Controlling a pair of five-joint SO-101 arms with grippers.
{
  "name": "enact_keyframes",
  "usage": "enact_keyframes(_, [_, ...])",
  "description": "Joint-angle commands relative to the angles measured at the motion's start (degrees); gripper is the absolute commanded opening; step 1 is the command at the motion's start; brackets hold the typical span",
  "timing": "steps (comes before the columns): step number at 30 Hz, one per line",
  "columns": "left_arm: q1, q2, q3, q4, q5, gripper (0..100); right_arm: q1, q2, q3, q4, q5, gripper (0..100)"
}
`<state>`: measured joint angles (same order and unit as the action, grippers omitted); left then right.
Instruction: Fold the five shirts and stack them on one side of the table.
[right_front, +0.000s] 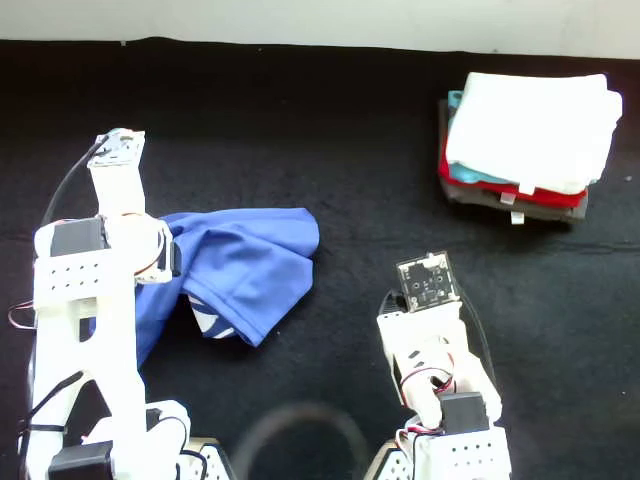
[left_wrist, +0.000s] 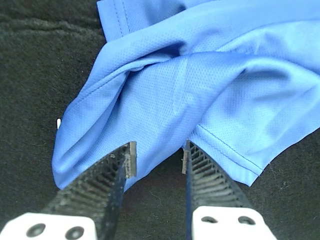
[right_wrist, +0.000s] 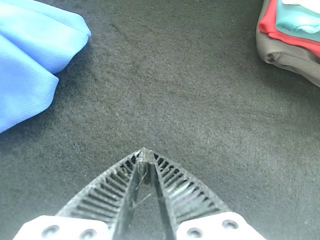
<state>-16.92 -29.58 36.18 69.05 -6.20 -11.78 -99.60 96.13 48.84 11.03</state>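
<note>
Two white robot arms stand side by side at the near edge of a table covered in black cloth (right_front: 330, 150).

The left arm (right_front: 85, 300) rises from the near left corner and leans over one loose blue shirt (right_front: 250, 260), covering part of it in the high view. The left gripper (left_wrist: 157, 160) has its two black ridged fingers spread apart with nothing between them. The tips hang over a hemmed edge of the blue fabric where it meets the black cloth. Whether they touch the fabric cannot be told.

The right arm (right_front: 440, 380) stands at the near right. The two fingers of the right gripper (right_wrist: 145, 152) are pressed together at the tips and pinch nothing. They point at bare cloth between the blue shirt and the pile.

The blue shirt is crumpled, not folded, and lies left of centre in loose ridges.

At the far right of the table, well apart from both grippers, sits one pile of four folded shirts. A white shirt (right_front: 530, 125) lies on top, then a teal shirt (right_front: 470, 172), then a red shirt (right_front: 540, 195), and a dark grey shirt (right_front: 500, 205) at the bottom.

That makes five shirts in all: four stacked, one loose.
</note>
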Motion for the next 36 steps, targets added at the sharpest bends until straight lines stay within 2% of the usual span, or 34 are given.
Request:
enact_keyframes(1, [0.7, -0.6, -5.1, 2.5, 4.7, 16, -0.6, -0.4, 7.8, -0.3, -0.1, 0.6])
enact_keyframes(5, [0.4, -0.3, -12.4, 7.3, 11.6, 16, -0.6, -0.4, 7.8, -0.3, -0.1, 0.6])
enact_keyframes(9, [0.5, 0.2, -13.1, 3.3, 13.5, 17, -0.6, -0.4, 7.8, -0.3, -0.1, 0.6])
enact_keyframes(12, [0.3, 2.9, -11.7, 1.0, 13.6, 23, -0.6, -0.3, 7.8, -0.3, -0.1, 0.6])
enact_keyframes(16, [-1.2, 13.3, -13.2, 0.3, 19.0, 28, -0.6, -0.3, 7.8, -0.3, -0.1, 0.6])
enact_keyframes(24, [-1.6, 36.4, -24.5, -1.0, 19.2, 28, -0.6, -0.3, 7.8, -0.3, -0.1, 0.6])
enact_keyframes(29, [0.0, 45.2, -27.6, 0.9, 19.2, 28, -0.6, -0.3, 7.8, -0.3, -0.1, 0.6])
enact_keyframes(31, [0.7, 46.6, -27.8, 1.7, 19.4, 24, -0.6, -0.3, 7.8, -0.3, -0.1, 0.6])
enact_keyframes(35, [1.5, 47.0, -28.3, 1.5, 19.2, 1, -0.6, -0.3, 7.8, -0.3, -0.1, 0.6])
enact_keyframes(36, [1.4, 47.0, -28.3, 1.6, 19.2, 1, -0.6, -0.3, 7.8, -0.3, -0.1, 0.6])
